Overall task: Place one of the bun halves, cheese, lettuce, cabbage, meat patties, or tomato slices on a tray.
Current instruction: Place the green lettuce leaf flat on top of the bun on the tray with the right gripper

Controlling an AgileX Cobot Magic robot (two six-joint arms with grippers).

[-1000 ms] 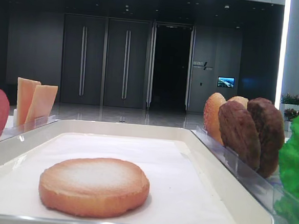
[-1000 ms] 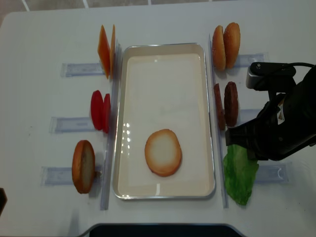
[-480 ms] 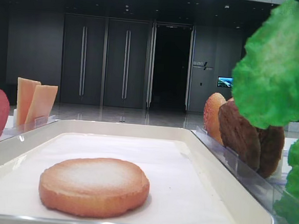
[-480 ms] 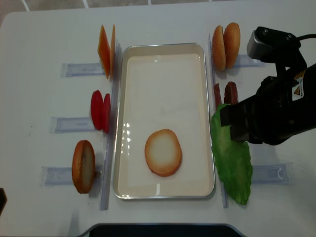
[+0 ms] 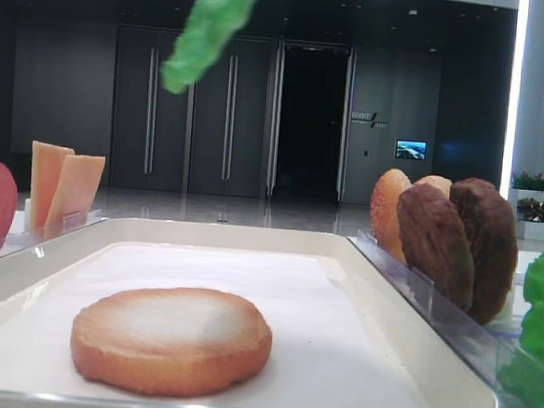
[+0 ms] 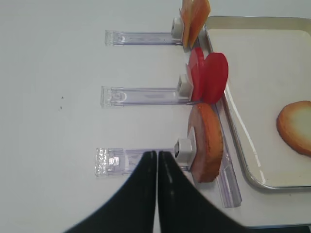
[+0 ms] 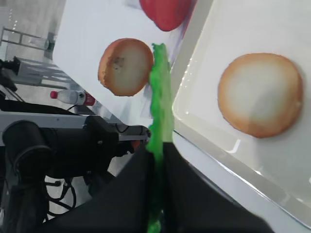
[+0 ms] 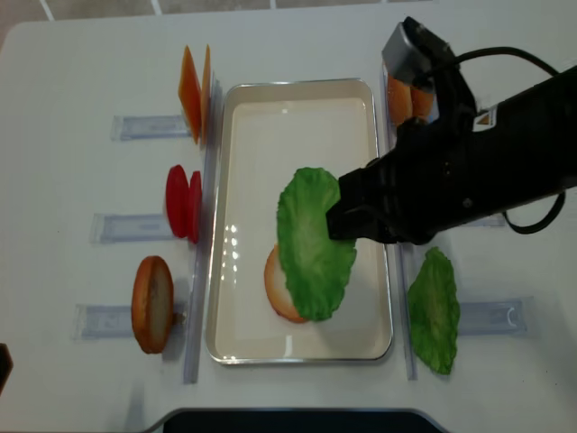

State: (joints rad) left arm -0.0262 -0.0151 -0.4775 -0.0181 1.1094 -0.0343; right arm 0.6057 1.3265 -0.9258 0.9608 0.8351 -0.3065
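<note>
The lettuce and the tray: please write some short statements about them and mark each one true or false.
1. The right gripper holds a lettuce leaf above the tray. True.
2. A bun half lies flat on the tray. True.
3. The held leaf already rests on the bun half. False: it hangs in the air above it.
4. No lettuce remains at the right of the tray. False: a second leaf is still there.
5. The left gripper holds a tomato slice. False: it is shut and holds nothing.
</note>
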